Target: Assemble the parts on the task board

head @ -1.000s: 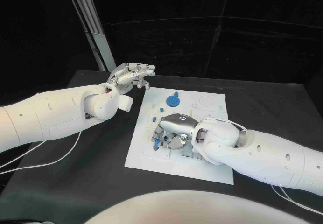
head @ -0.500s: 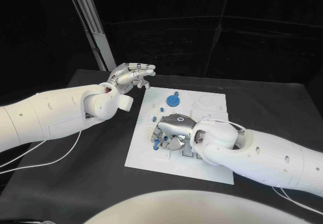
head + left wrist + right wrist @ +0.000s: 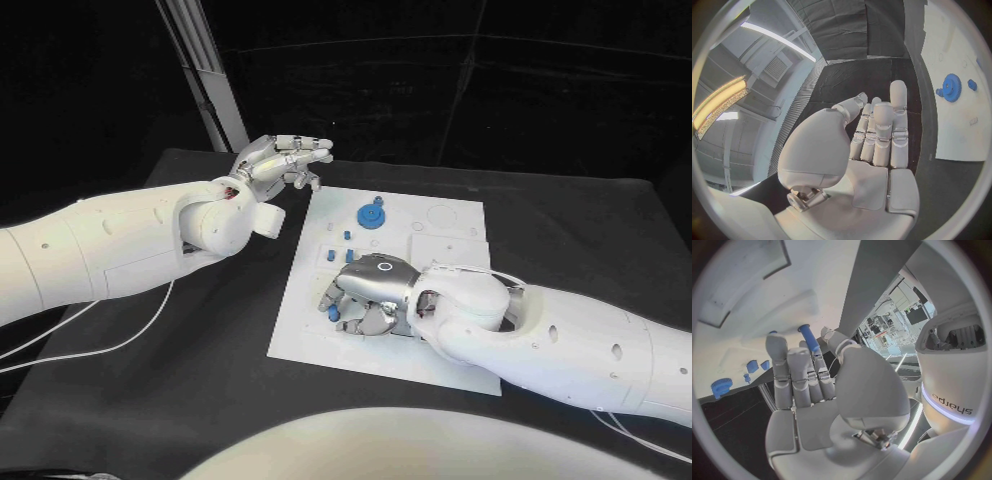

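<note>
The right hand (image 3: 372,290) hovers low over the white rectangular task board (image 3: 447,220) on the black surface (image 3: 577,215), opening beside a small blue cylindrical peg (image 3: 809,338) near the board's centre. A round blue gear (image 3: 371,216) sits toward 12 o'clock, small blue pegs (image 3: 346,236) just below it. The left hand (image 3: 277,160) hangs released off the board's 11 o'clock corner. Insertion likely goes best with the peg vertical, lowered slowly over its hole.

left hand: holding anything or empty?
Empty. The left hand hovers beyond the far-left corner of the white board, and its wrist view shows the fingers straight with nothing between them.
</note>
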`<state>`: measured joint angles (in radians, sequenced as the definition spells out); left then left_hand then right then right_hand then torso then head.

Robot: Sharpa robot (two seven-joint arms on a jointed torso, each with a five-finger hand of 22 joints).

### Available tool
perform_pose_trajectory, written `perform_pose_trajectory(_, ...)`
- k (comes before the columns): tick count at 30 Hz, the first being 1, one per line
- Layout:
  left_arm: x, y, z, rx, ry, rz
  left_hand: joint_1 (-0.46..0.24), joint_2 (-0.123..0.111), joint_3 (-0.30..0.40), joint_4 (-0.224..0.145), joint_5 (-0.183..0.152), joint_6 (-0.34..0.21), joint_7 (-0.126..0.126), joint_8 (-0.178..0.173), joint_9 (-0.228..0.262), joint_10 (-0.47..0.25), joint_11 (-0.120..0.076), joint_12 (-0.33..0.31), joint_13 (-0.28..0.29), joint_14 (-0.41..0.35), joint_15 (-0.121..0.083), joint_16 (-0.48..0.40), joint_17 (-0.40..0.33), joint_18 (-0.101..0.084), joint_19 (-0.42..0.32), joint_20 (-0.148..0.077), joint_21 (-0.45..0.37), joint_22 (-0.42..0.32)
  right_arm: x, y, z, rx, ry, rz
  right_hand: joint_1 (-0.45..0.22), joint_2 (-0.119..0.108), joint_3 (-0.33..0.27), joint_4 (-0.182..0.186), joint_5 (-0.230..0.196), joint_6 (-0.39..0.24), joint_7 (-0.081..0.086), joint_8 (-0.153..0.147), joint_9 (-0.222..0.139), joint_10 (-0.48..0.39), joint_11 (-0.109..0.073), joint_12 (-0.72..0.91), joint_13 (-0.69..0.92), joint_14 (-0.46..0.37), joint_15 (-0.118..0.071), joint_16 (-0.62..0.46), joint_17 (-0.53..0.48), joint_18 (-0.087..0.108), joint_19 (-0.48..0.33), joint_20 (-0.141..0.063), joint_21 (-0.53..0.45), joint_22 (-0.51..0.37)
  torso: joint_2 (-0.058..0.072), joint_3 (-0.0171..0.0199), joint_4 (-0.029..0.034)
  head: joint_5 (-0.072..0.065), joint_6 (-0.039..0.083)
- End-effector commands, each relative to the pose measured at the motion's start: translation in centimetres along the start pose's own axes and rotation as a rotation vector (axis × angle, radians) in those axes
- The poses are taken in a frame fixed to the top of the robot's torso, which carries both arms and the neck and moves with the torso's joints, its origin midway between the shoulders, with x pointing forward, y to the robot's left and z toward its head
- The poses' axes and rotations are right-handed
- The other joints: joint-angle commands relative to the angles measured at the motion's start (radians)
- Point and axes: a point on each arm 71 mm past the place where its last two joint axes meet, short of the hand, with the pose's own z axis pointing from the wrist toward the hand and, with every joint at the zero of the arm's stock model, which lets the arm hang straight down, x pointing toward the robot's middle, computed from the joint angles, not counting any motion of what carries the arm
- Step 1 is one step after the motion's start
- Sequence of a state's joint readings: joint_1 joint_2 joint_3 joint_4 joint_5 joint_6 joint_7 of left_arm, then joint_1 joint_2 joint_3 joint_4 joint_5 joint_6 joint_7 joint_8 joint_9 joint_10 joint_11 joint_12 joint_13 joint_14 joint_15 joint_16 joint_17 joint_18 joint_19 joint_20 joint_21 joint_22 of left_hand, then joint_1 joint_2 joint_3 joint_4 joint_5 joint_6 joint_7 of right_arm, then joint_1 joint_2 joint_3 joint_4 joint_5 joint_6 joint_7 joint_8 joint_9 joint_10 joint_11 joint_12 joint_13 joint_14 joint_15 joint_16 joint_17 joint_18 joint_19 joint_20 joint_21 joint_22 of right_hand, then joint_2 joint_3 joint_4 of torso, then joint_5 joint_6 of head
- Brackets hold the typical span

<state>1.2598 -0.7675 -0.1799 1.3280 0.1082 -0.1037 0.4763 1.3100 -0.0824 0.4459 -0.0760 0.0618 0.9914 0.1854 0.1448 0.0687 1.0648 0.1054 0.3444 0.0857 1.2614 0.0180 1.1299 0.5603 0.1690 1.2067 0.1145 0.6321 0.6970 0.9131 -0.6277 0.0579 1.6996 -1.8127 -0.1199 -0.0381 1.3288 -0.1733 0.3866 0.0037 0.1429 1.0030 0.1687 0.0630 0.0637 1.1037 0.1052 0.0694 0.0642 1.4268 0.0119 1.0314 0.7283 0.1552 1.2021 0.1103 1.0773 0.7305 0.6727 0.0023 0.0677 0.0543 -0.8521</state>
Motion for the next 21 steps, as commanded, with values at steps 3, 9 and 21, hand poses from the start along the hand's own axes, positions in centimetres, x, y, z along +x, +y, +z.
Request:
perform_pose_trajectory(3,0.0,-0.1,0.1,0.001,0.009,-0.007,0.001,0.006,-0.008,0.001,-0.003,-0.008,-0.001,0.005,-0.002,-0.008,0.000,0.007,0.000,-0.005,0.000,-0.006,-0.001,0.013,-0.002,0.002,-0.005,-0.001,-0.4,0.3,-0.2,-0.030,-0.067,0.018,0.002,0.006,-0.035,0.003,0.008,-0.025,0.003,-0.001,0.002,-0.031,0.003,0.010,0.002,-0.019,0.003,-0.019,-0.026,0.012,-0.017,0.005,-0.022,-0.028,0.000,0.0001,0.0002,-0.002,0.002)
perform_pose_trajectory(9,-0.1,-0.1,0.1,0.001,0.007,-0.006,0.001,0.006,-0.008,0.001,-0.003,-0.008,-0.001,0.005,-0.002,-0.008,0.000,0.007,0.000,-0.005,0.000,-0.006,-0.001,0.013,-0.002,0.002,-0.005,-0.001,-1.3,0.1,-0.8,-0.036,-0.179,0.033,0.009,0.014,-0.068,0.008,0.013,-0.045,0.007,-0.001,0.002,-0.055,0.007,0.020,0.002,-0.028,0.006,-0.030,-0.046,0.015,-0.028,0.008,-0.039,-0.051,0.000,0.0007,-0.0002,-0.007,0.008)
perform_pose_trajectory(21,-0.3,-0.1,0.0,-0.002,0.006,-0.006,0.001,0.006,-0.008,0.001,-0.003,-0.008,-0.001,0.005,-0.002,-0.008,0.000,0.007,0.000,-0.005,0.000,-0.006,-0.001,0.013,-0.002,0.002,-0.005,-0.001,-3.4,-2.5,-5.1,0.069,-0.347,0.214,0.023,0.039,-0.082,0.019,0.011,-0.020,0.016,0.009,0.007,-0.009,0.005,0.072,0.008,-0.019,0.005,-0.021,-0.040,0.012,-0.015,0.009,-0.030,-0.038,-0.002,-0.0009,-0.0028,-0.038,0.025)
